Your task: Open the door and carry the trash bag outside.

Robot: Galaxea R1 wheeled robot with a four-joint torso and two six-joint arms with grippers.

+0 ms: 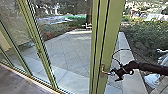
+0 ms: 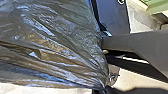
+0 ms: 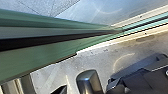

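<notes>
Closest to me is the trash bag (image 2: 55, 42), big, dark and shiny, and I have it with my left gripper (image 2: 106, 90). From the way its top bunches up small right at that gripper, I judge that the grip is closed on it. The rest of the bag spreads out from there, wide and wrinkly. Beside it I can see the dark body of my robot (image 2: 112, 17).

A bit farther off, my right gripper (image 1: 114, 75) is up at the metal door handle (image 1: 103, 71), at its free end. I can't tell how wide that gripper is or if it has hold of the handle. The handle sits on the tall green door frame (image 1: 110, 32), near its side edge. Down low, the frame meets the door sill (image 3: 147, 30). The door may be open a little, but the view is too poor for me to be sure.

Past the sill is the paved yard (image 1: 67, 53), and past the yard's side edge are green bushes (image 1: 145, 37).

So I'd say picking up the bag is done, and the door job is under way. What's left is to get the door open wide enough, then take the bag over the sill and out. The bag could rub or catch on the frame there.
</notes>
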